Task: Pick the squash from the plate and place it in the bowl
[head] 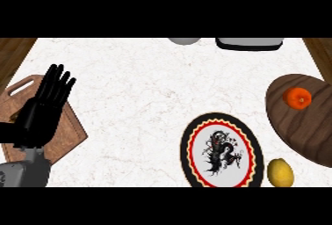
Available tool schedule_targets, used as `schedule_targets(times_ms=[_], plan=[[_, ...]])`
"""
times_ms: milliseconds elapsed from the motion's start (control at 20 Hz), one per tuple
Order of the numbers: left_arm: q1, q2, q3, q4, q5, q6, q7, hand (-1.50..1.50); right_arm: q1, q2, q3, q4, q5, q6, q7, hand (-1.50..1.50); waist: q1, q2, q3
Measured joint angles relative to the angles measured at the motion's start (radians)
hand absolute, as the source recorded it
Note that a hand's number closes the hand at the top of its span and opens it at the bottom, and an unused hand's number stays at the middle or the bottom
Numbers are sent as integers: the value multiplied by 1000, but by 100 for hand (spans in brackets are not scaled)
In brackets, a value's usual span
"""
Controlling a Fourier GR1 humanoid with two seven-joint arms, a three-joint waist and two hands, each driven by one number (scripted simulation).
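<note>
A small round orange squash (299, 97) lies on the dark wooden plate (304, 127) at the right edge. The bowl (222, 150), white with a black dragon figure and a red and black rim, sits at the lower middle right with nothing on it. My left hand (43, 112) is raised at the far left over a wooden cutting board, fingers straight and pointing up, holding nothing. It is far from both the plate and the bowl. My right hand does not show.
A wooden cutting board (65, 136) lies under the left hand. A yellow lemon (280, 172) sits just right of the bowl, below the plate. At the counter's far edge are a grey rounded object (185, 41) and a white and black appliance (250, 43).
</note>
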Motion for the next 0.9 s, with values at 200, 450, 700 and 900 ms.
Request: schedule_targets(times_ms=[200, 450, 700, 900], plan=[[-7, -7, -7, 2, -7, 4, 6, 0, 42, -78, -50, 53, -36, 46, -30, -150, -2, 2, 0], [-8, 1, 4, 2, -6, 4, 12, 0, 135, -194, -101, 105, -76, 164, -67, -150, -10, 1, 2], [7, 2, 13, -1, -1, -4, 3, 0, 233, -256, -123, 132, -92, 261, -127, -150, -11, 2, 4], [11, 5, 23, 6, 6, -14, -7, 0, 302, -274, -132, 141, -99, 307, -164, -150, -14, 2, 6]])
